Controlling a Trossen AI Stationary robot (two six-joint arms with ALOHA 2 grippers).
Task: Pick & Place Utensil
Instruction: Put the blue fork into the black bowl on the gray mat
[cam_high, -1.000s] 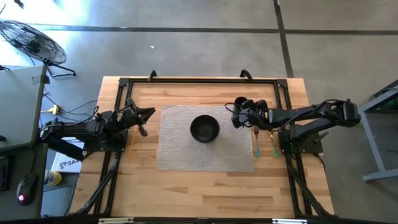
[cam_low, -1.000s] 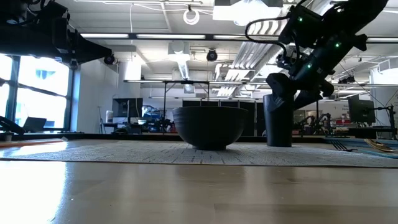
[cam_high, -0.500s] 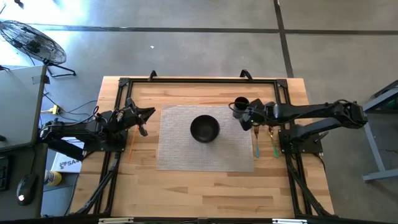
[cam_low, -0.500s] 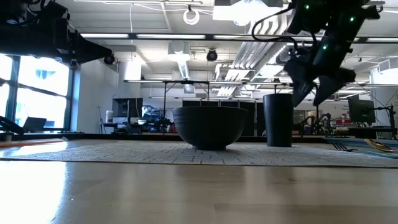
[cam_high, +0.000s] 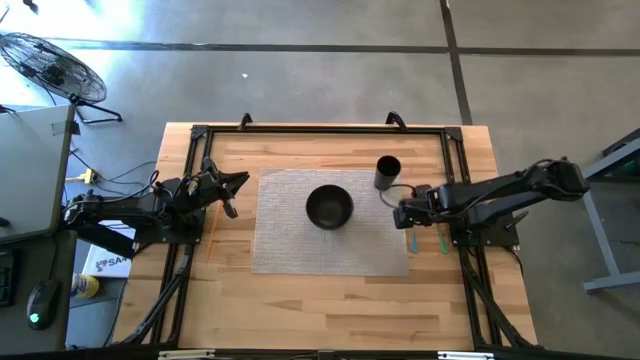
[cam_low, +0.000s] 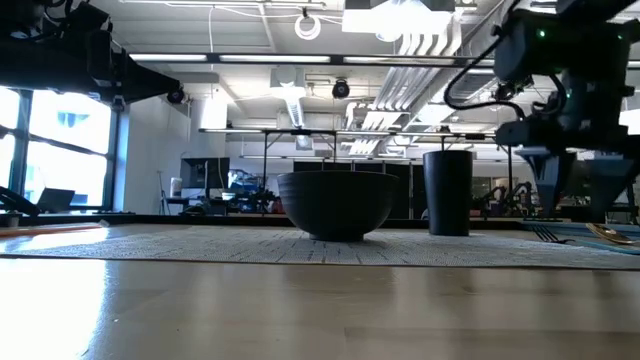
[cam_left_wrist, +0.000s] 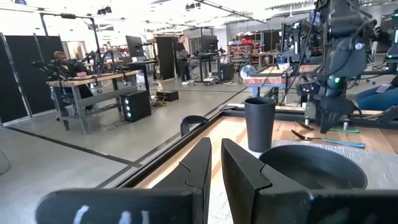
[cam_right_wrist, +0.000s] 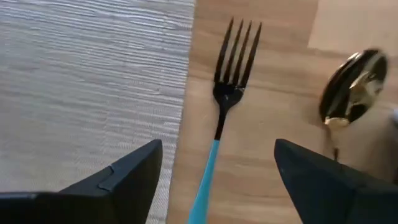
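Your wooden desk (cam_high: 300, 300) has a gray mat (cam_high: 290, 250) in the middle. On the mat sit a dark bowl (cam_high: 329, 207) at the center and a tall dark cup (cam_high: 388, 172) at about 2 o'clock from the bowl.

Look at 3 o'clock from the bowl, just off the mat's edge. You can see a fork (cam_right_wrist: 225, 106) with a blue handle lying flat on the bare wood. A shiny spoon (cam_right_wrist: 350, 87) lies beside it, a bit farther from the mat.

Your right pincer (cam_high: 404, 214) hangs right over the fork. Its two fingers (cam_right_wrist: 118, 174) are spread wide, one on each side of the blue handle, and they hold nothing.

Your left pincer (cam_high: 232, 192) waits at 9 o'clock from the bowl, off the mat. Its fingers (cam_left_wrist: 200, 168) are close together with only a thin gap, and nothing is between them.
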